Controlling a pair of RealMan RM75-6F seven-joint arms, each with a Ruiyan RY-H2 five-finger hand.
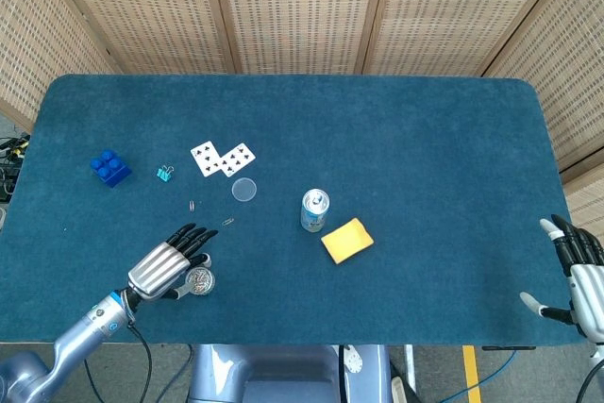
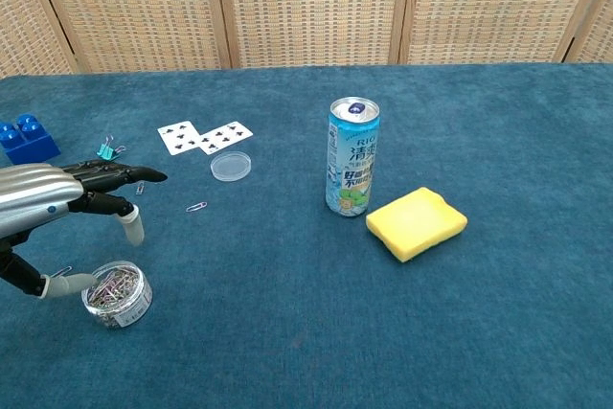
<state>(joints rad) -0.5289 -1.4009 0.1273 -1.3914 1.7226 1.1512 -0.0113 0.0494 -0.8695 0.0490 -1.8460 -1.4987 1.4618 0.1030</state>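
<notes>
The left hand (image 2: 53, 213) hovers spread, holding nothing, over a round clear tub of paperclips (image 2: 117, 293).

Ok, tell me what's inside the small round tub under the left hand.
The tub holds a heap of coloured paper clips, seen from the chest view. The left hand hovers above; the tub's bottom is covered by clips.
</notes>
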